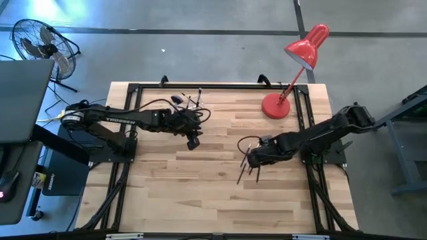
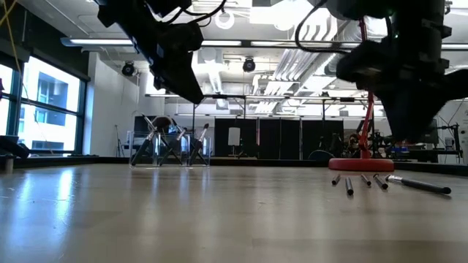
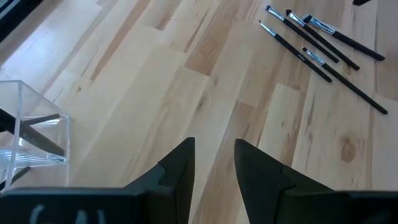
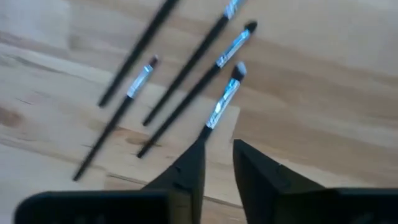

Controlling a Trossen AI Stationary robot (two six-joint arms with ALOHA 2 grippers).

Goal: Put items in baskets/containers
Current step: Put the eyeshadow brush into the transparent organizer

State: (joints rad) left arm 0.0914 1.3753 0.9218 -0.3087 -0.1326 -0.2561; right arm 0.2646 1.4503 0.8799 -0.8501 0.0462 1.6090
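Note:
Several slim dark makeup brushes (image 1: 248, 168) lie flat on the wood near the table's right side, fanned out; they also show in the right wrist view (image 4: 186, 74) and the left wrist view (image 3: 323, 43). The clear holder (image 1: 190, 103) stands near the far edge with a few brushes leaning in it (image 3: 31, 134). My right gripper (image 1: 251, 159) hovers just above the loose brushes, fingers (image 4: 219, 168) narrowly open, touching none. My left gripper (image 1: 193, 142) hangs over bare wood on the near side of the holder, slightly open (image 3: 214, 168) and empty.
A red desk lamp (image 1: 277, 105) stands with its round base at the table's far right, close behind the loose brushes (image 2: 358, 183). The table frame (image 1: 220, 85) runs along the far edge. Bare wood (image 1: 220, 200) stretches across the near half.

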